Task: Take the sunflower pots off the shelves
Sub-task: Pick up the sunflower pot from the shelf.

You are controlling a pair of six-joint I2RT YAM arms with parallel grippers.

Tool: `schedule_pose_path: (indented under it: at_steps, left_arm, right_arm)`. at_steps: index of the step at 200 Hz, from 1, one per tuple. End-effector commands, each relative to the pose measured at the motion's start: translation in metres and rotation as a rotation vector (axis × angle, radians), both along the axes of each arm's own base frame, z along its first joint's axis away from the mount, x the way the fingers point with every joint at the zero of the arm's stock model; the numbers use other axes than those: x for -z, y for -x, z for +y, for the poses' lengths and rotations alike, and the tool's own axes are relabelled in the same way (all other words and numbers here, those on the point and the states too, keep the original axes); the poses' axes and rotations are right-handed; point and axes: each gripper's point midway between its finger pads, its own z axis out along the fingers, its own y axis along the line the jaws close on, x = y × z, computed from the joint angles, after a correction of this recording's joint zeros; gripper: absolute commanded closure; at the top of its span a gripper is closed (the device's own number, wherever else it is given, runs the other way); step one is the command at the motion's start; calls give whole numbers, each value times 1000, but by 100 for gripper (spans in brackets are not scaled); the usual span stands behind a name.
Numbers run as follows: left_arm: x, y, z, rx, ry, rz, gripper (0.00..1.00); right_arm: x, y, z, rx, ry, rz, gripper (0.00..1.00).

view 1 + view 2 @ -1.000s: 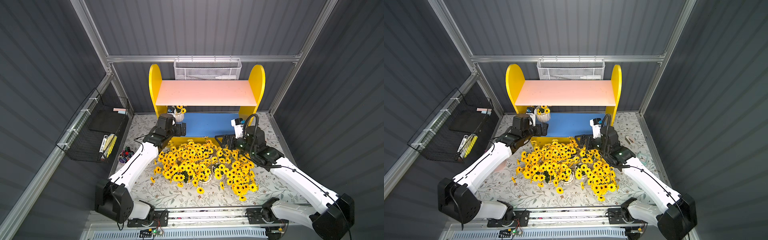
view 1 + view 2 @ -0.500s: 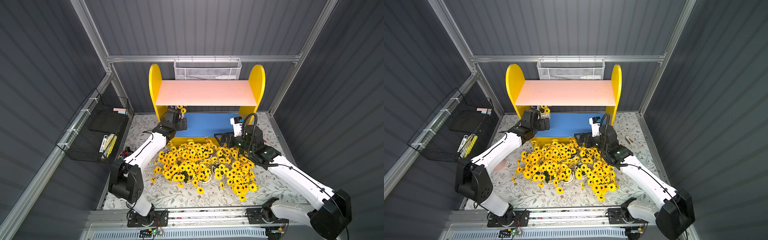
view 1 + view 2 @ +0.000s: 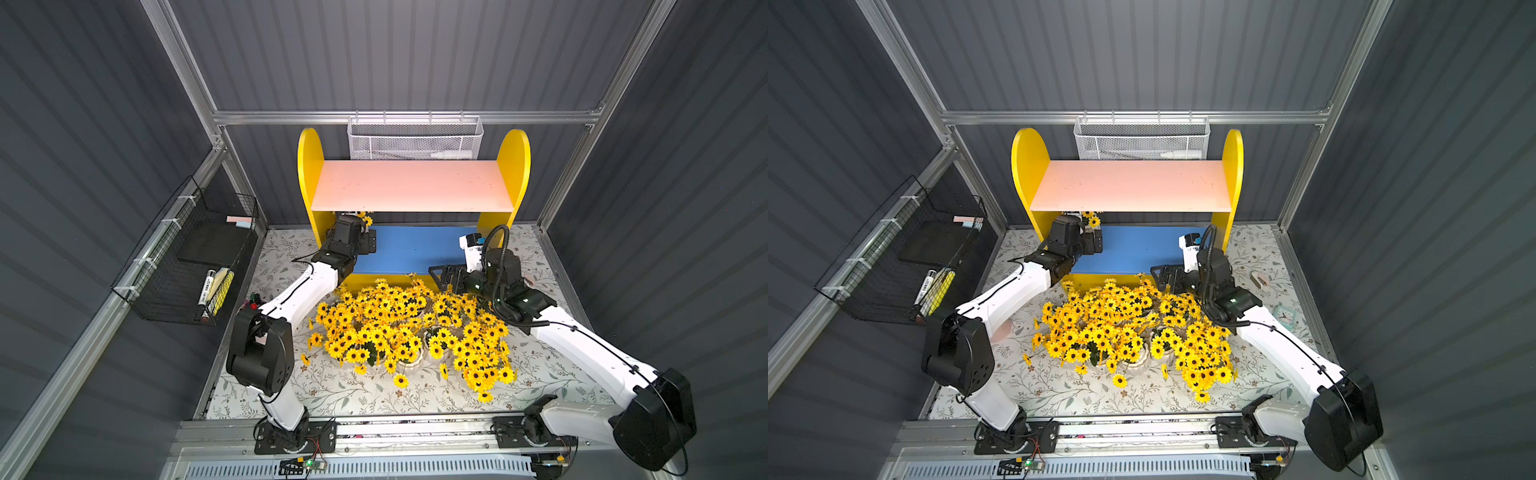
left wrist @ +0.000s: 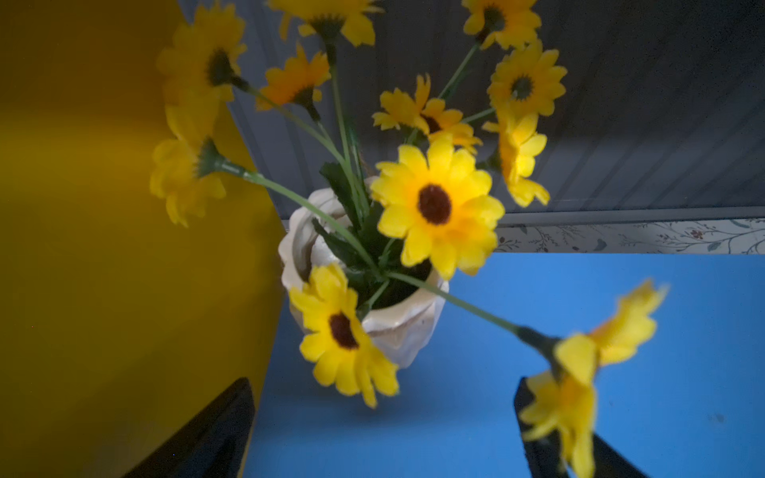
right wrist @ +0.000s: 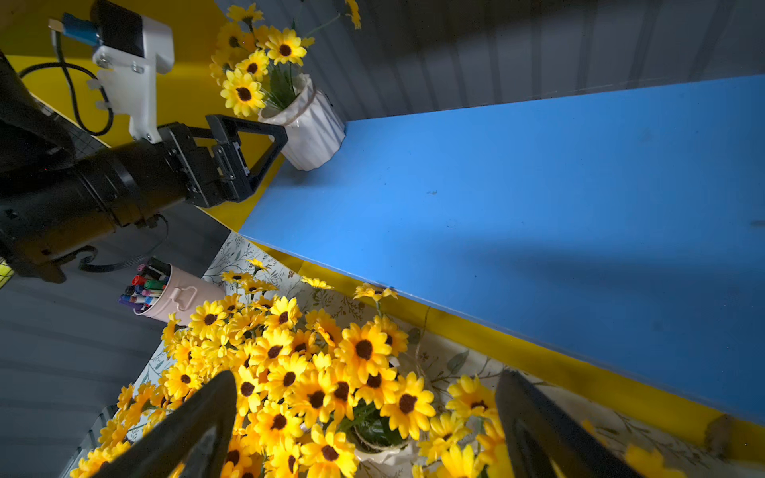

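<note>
The left gripper (image 4: 383,393) gapes wide and empty inside the shelves (image 3: 411,185), with the last sunflower pot (image 4: 397,327) just ahead of its fingers. A second ago it was nearer the front. The right gripper (image 5: 364,378), also wide, hangs above the other pots (image 3: 399,328).

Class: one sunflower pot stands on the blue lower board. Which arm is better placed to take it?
Left: the open left tool faces the white ribbed sunflower pot; the right tool hovers over tabletop flowers.

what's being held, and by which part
Nothing is held. The left gripper is open, short of the pot on the blue board; the right gripper is open too.
</note>
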Motion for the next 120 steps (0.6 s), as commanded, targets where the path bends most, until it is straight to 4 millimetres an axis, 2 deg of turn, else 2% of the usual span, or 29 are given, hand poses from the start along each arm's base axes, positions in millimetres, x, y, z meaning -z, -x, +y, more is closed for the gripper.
schedule_pose_path:
  at_steps: [1,84,120]
  left_arm:
    - [2,-10,3,-32,-25,-17,1]
    - [3,-26,2,-60,3,-78,1]
    - [15,-30,-1,-49,15,-58,1]
  right_arm:
    - [-14,-4,1,-11,-17,-36,1]
    - [-8,-8,-2,-9,-19,-26,1]
    - [-5,-9,-5,-4,-18,-18,1]
